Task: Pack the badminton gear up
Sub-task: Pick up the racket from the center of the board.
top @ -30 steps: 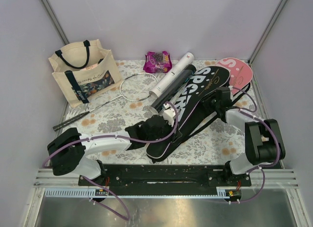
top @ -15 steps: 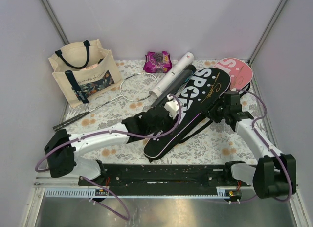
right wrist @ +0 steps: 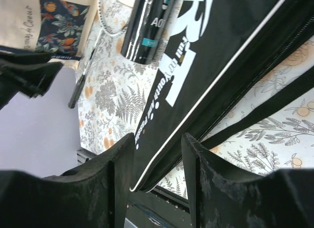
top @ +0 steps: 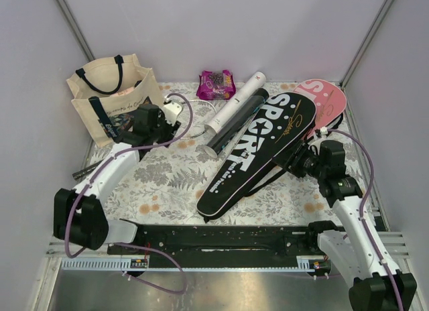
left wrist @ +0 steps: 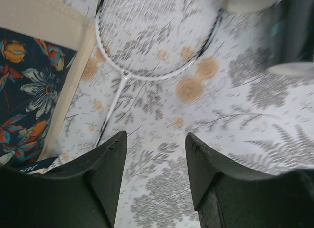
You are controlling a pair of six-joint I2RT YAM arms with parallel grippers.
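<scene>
The racket (left wrist: 152, 41) is judged light, strings fragile, best taken at the thin shaft; left tool (left wrist: 154, 139) and right tool (right wrist: 157, 139) are seen apart, nothing clamped

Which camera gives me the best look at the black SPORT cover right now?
Top external: the whole black SPORT cover lies diagonally on the table. Right wrist shows only a close stretch of its lettering and white piping. Left wrist shows nothing recognisable of it.

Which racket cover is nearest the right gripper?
The black cover with white SPORT lettering, just ahead of the right gripper; the pink cover lies farther back.
</scene>
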